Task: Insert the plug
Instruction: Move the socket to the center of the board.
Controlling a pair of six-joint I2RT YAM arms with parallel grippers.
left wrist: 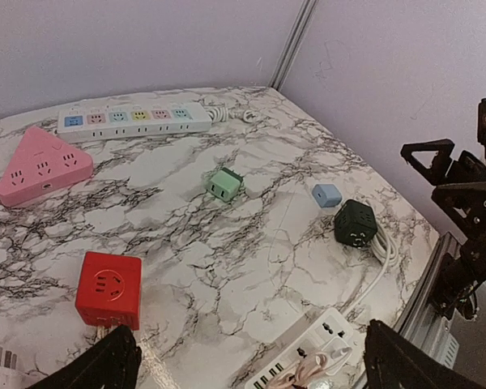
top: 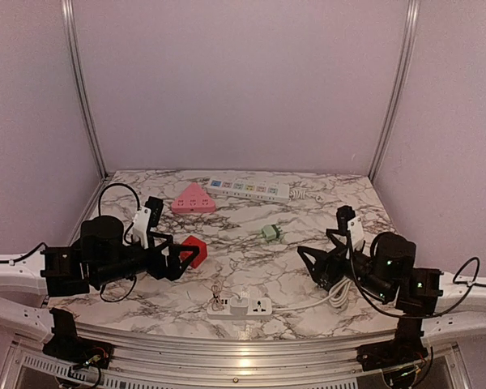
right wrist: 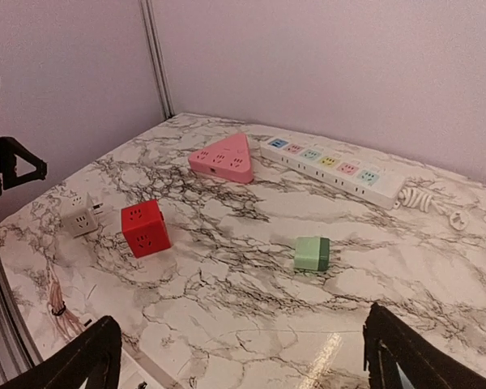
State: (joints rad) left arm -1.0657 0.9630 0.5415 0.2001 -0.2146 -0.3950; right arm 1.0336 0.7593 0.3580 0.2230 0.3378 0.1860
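Table (top: 227, 267), marble top.

- Left gripper (top: 176, 231): hovers near the left edge, jaws spread, empty.
- Red cube (top: 193, 250): just beside its fingers. Pink triangle (top: 193, 198) lies behind it, and a long strip (top: 249, 189) runs along the far edge.
- Near strip (top: 263, 307): at the middle of the near edge. A white plug (top: 241, 299) stands on its middle socket. I cannot tell how deep the pins sit. A thin cable (top: 218, 292) is coiled at the strip's left end.
- Green adapter (top: 270, 233): mid-table, apart from everything.
- Blue adapter (left wrist: 326, 194) and dark cube (left wrist: 355, 223): toward the right edge, with a white cord (left wrist: 381, 247) bunched against the cube.
- Right gripper (top: 322, 243): hovers above the table near the right edge, jaws spread wide, empty.

Judgement: the plug looks placed in the near strip and neither gripper touches it, so the step in hand reads as release and check.

Next move: if the plug sits proud, one gripper must come over it and press straight down without tilting it. If it is seated, the arms need only pull back without snagging the cable or cord.
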